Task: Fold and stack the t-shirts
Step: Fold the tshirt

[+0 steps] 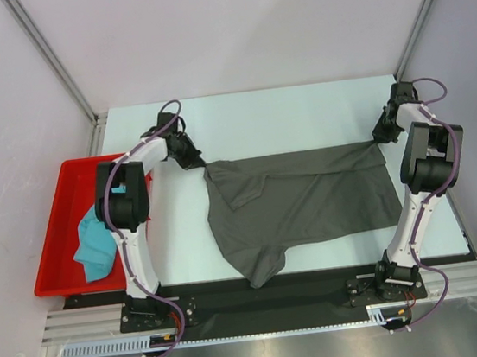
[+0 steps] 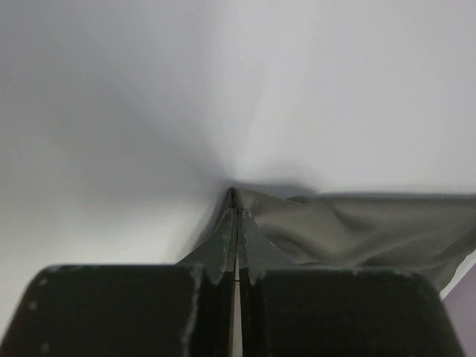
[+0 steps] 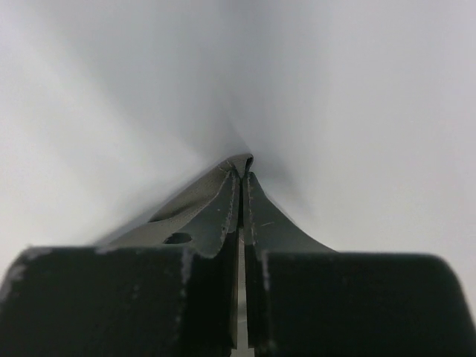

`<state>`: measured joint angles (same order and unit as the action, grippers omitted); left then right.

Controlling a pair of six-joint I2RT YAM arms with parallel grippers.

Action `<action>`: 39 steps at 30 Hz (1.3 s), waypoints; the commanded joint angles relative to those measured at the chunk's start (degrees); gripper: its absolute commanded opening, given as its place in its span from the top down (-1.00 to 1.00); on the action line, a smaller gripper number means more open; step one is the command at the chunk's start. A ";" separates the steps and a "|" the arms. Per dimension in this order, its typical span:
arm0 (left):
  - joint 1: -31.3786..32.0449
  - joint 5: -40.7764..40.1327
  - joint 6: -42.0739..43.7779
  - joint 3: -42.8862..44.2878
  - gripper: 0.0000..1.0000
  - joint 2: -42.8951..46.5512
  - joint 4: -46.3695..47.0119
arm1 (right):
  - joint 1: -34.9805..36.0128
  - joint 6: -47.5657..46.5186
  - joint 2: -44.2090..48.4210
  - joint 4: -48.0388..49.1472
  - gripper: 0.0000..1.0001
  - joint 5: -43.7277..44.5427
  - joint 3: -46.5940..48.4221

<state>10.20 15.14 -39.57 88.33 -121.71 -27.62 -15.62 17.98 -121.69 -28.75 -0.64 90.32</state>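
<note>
1. The left end effector is clamped fully shut on the far left corner of the plain dark grey cloth t-shirt. Its wrist view shows the cloth nipped between the closed jaws and trailing off to the right.
2. The right end effector is shut as well, at the shirt's far right corner. Its own camera shows the jaws pressed together with only a sliver of something at the tips. I take the hold from the overhead view, where the shirt's edge runs straight into it.
3. Why held so: the far edge is drawn in a nearly straight line between the two arms, which I judge is meant to spread the garment flat before a fold. The near part lies rumpled on the pale bench, one flap reaching the dark strip at the front edge.
4. The bright teal cloth t-shirt sits bunched in the red plastic tray at the left, well apart, apparently waiting its turn.
5. Count: two arms, two t-shirts, one tray. Neither shirt is folded, and nothing is stacked.
</note>
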 commanded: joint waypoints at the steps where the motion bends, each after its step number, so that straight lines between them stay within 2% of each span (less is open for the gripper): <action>1: -1.67 -0.02 -0.33 -0.79 0.99 3.85 1.86 | -0.73 1.01 0.58 3.18 1.00 3.89 0.20; 11: -1.85 1.56 -0.07 -0.88 0.96 3.85 4.06 | -0.91 0.13 0.22 2.30 0.97 4.16 0.81; 14: -1.85 1.30 0.72 -0.80 0.59 4.81 2.75 | -0.82 0.74 0.31 0.29 0.68 4.25 1.96; 18: -1.58 -0.01 2.13 -1.76 -0.01 7.88 1.08 | 0.23 2.59 1.19 -6.21 0.09 8.72 5.64; 20: -1.06 -2.91 3.79 -1.68 -0.14 9.64 -1.20 | 1.46 3.46 2.76 -10.33 -0.15 12.23 8.19; 21: -0.79 -4.22 4.58 -1.67 -0.24 11.65 -1.82 | 1.90 3.82 3.38 -11.58 -0.34 13.46 9.07; 23: 0.25 -6.95 6.61 -2.11 -0.29 13.60 -3.49 | 3.39 4.61 6.27 -13.69 -0.38 14.44 10.05; 26: 3.23 -8.19 9.24 -4.13 -0.24 18.16 -4.29 | 5.76 5.22 9.97 -13.88 -0.38 12.08 8.47; 28: 5.52 -7.76 11.78 -6.23 -0.21 20.62 -4.64 | 8.84 6.63 14.01 -12.48 -0.28 5.68 6.11; 32: 13.85 -1.78 16.80 -11.60 -0.20 23.36 -1.75 | 15.43 8.91 21.39 -4.31 -0.21 -2.85 -5.29; 33: 15.54 -2.47 18.11 -12.48 -0.18 23.71 -1.57 | 18.92 9.27 23.32 -3.08 -0.18 -6.87 -7.07; 36: 21.96 -8.36 22.07 -14.50 -0.04 24.06 -2.88 | 21.76 12.68 25.44 1.76 -0.13 -15.23 -14.19; 39: 26.01 -11.87 23.31 -16.43 -0.04 23.80 -3.41 | 24.31 18.48 27.64 8.26 -0.05 -22.09 -23.39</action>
<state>33.89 8.12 -20.93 73.10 -99.24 -30.48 8.45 29.98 -95.20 -26.55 -12.29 74.08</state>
